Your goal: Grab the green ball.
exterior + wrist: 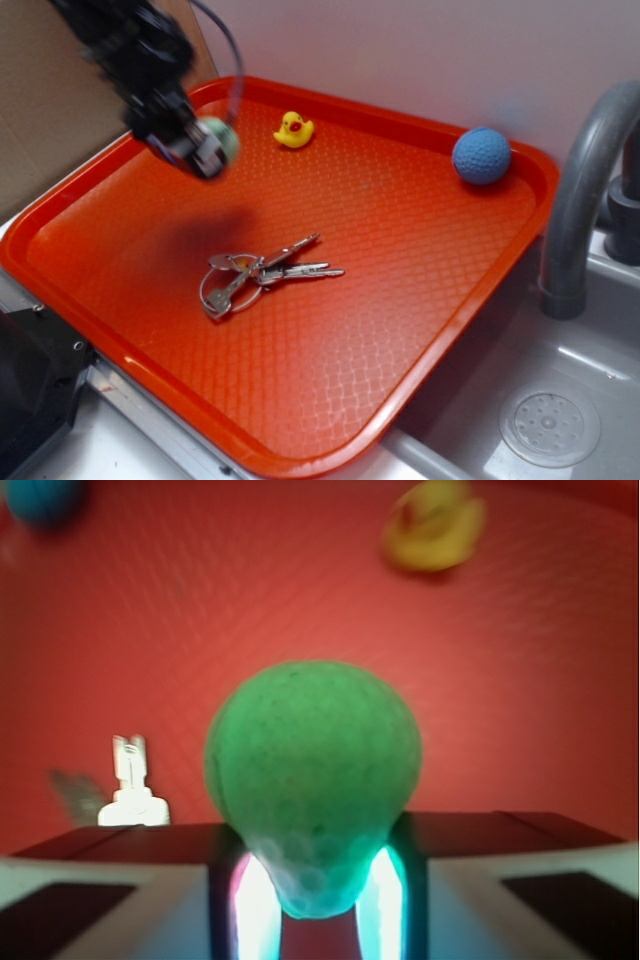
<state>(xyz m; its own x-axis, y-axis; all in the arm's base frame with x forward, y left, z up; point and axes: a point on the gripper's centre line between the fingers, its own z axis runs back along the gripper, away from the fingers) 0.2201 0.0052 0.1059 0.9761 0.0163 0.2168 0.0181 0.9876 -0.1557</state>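
Observation:
The green ball (220,137) is pale mint with a dimpled skin and hangs above the back left of the red tray (420,330), squeezed between my jaws. My gripper (207,145) is shut on it and blurred with motion. In the wrist view the green ball (313,775) fills the centre, pinched out of round at its lower end where the gripper (316,880) holds it from both sides. Its shadow falls on the tray below.
A blue dimpled ball (481,155) lies at the tray's back right corner and a yellow rubber duck (294,129) near the back rim. A bunch of keys (255,273) lies mid-tray. A grey faucet (585,190) and sink (550,425) stand to the right.

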